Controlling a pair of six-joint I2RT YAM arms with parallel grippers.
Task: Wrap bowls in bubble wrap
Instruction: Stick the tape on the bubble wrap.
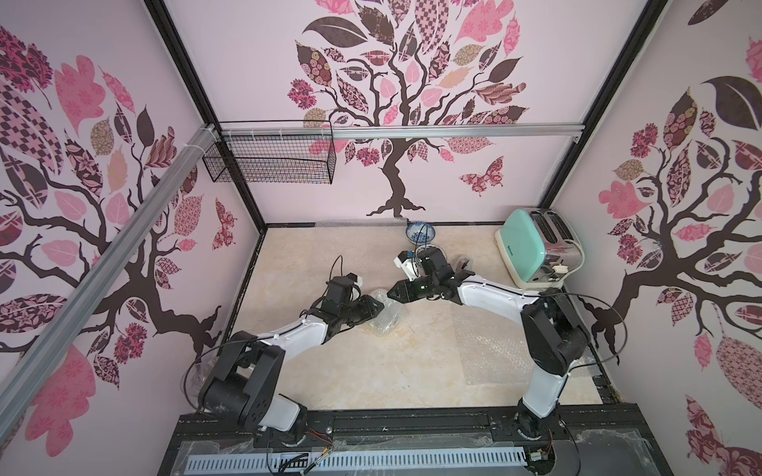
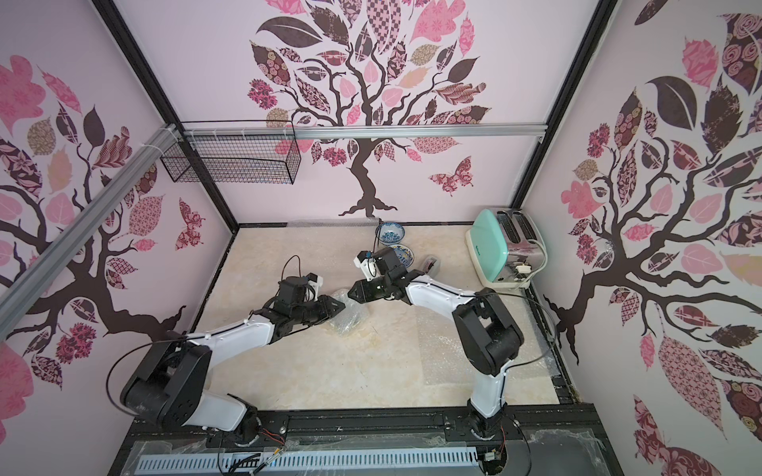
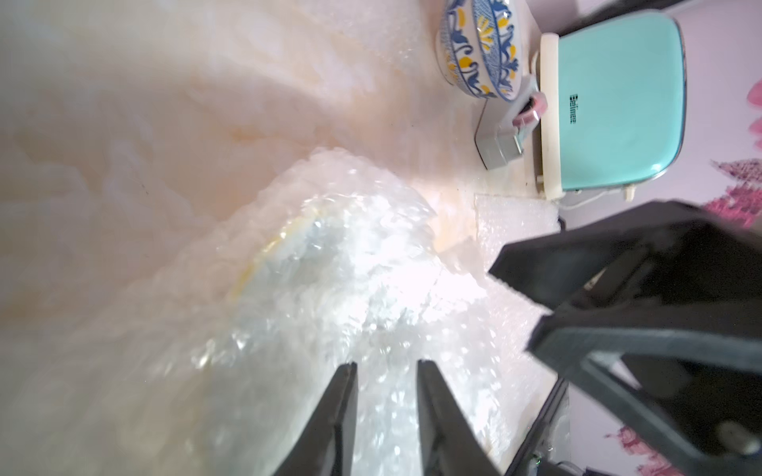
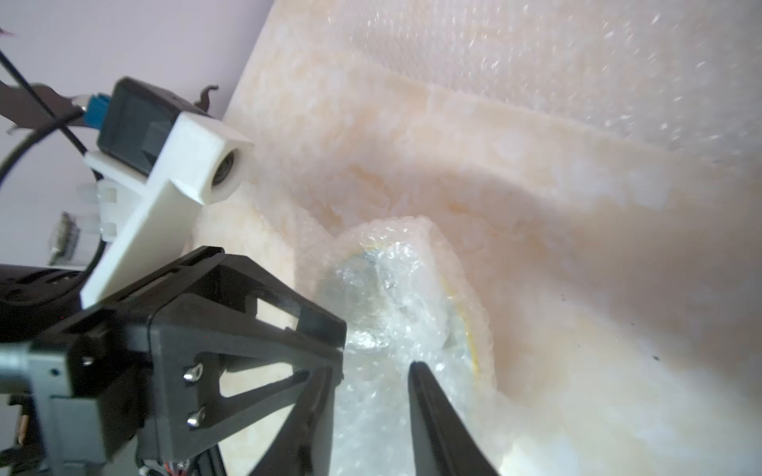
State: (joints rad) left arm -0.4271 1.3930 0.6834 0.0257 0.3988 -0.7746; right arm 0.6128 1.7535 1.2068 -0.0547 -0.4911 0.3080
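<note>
**Both grippers half open at the wrapped bowl**

My left gripper and right gripper face each other, tips close, over the crumpled bubble wrap in the middle of the desk. Both stand partly open with nothing pinched, and wrap shows through each gap. Inside the bundle, a bowl shows a yellow rim. Near the back wall sits a blue-and-white bowl, with a yellow-accented bowl just in front of it. A flat sheet lies under my right arm, near the toaster.
</note>
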